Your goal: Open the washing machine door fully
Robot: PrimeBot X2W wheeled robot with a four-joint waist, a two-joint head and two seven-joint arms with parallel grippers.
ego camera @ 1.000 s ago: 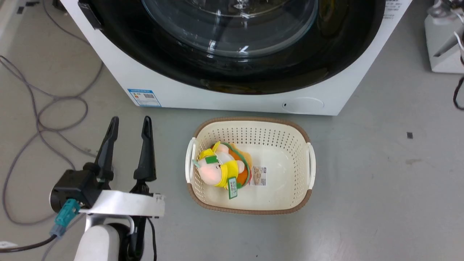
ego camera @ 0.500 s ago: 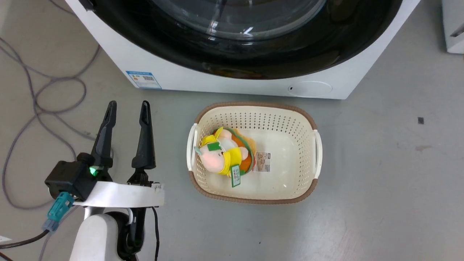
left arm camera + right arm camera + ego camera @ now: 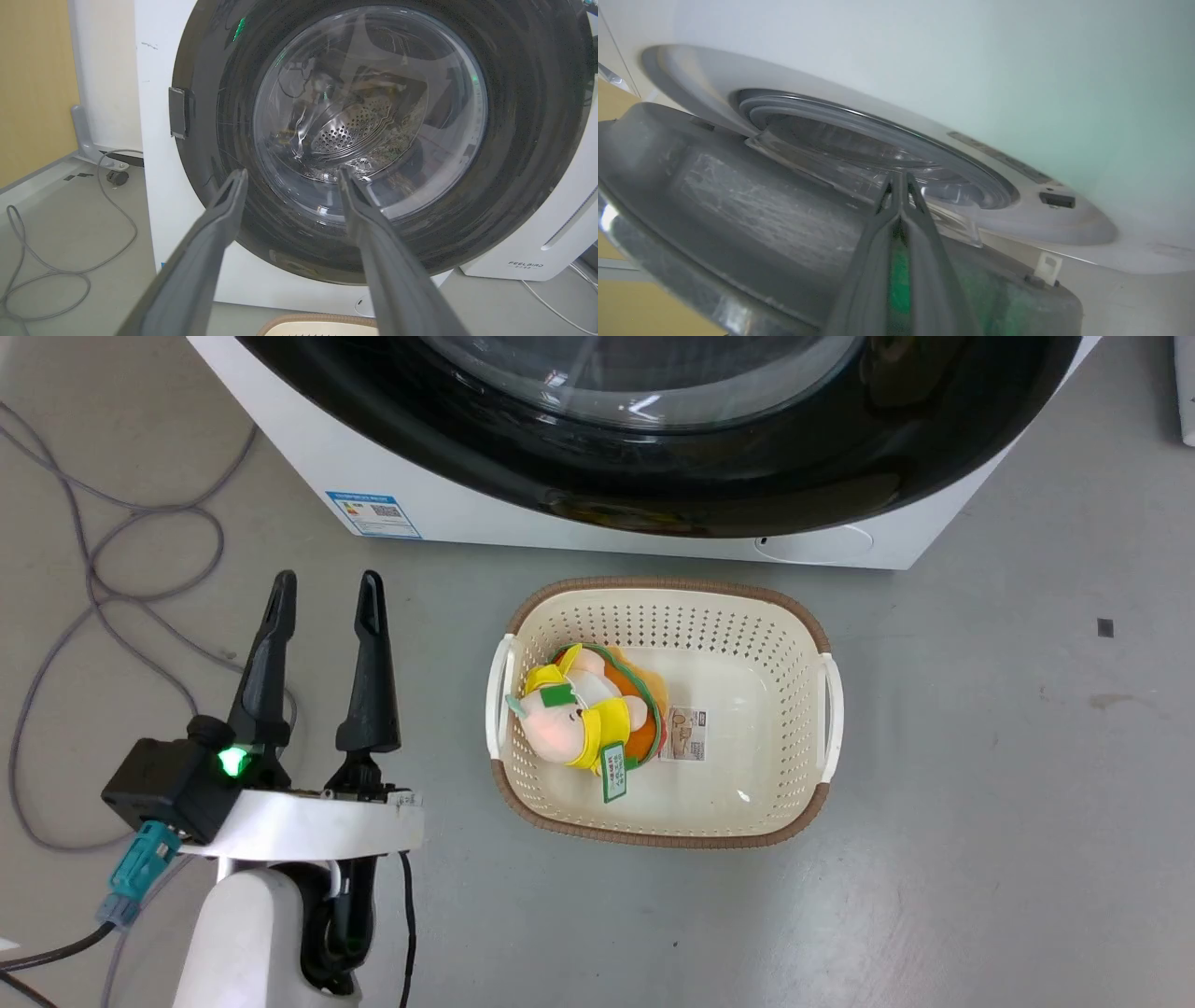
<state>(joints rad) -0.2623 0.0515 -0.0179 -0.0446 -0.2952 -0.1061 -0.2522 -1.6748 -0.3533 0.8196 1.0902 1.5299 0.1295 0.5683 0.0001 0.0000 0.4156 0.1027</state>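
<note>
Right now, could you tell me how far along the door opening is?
Done: the door is unlatched, a gap showing between it and the washing machine. In hand: the shut right gripper reaches into that gap. To do: swinging it fully open; the left gripper hangs open.

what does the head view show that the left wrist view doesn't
Head view adds: the plush toy lying inside the basket, and the green light glowing on the left wrist housing.

Left wrist view adds: the steel drum behind the glass, the black block on the door's left edge, the white FEELAIR appliance and a yellow wall.

Both share: the washing machine door, the white washing machine front, the left gripper with its fingers open, and the basket's brown rim.
</note>
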